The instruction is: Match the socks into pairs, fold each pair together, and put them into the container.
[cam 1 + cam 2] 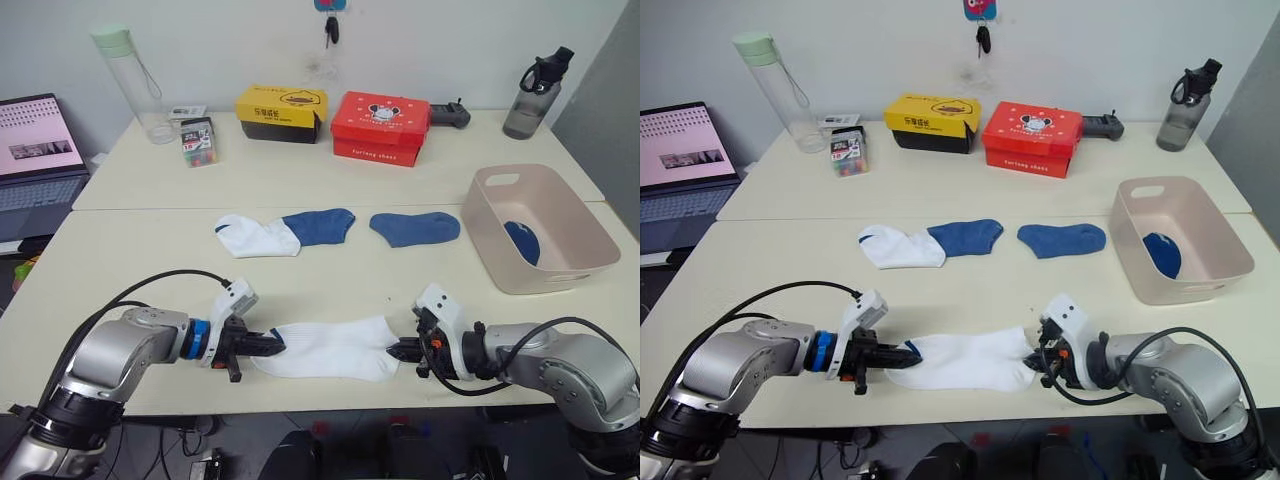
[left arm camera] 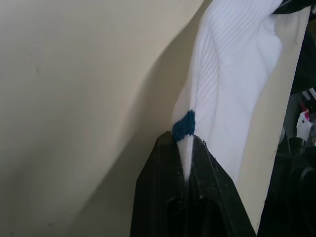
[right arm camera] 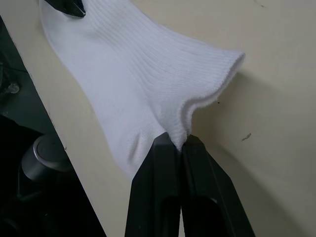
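Note:
A white sock (image 1: 325, 350) with a small navy mark (image 2: 183, 125) lies stretched along the table's front edge. My left gripper (image 1: 268, 346) is shut on its toe end, and my right gripper (image 1: 397, 351) is shut on its ribbed cuff (image 3: 207, 94). Farther back lie another white sock (image 1: 255, 237), partly overlapped by a medium blue sock (image 1: 320, 225), and a second medium blue sock (image 1: 415, 228) apart to the right. The pale pink-beige container (image 1: 570, 270) stands at the right with a blue sock (image 1: 522, 241) inside.
At the back stand a yellow box (image 1: 281, 112), a red box (image 1: 381, 127), a clear bottle (image 1: 132, 80), a small packet (image 1: 198, 140) and a dark bottle (image 1: 533, 92). A laptop (image 1: 35, 160) sits at the far left.

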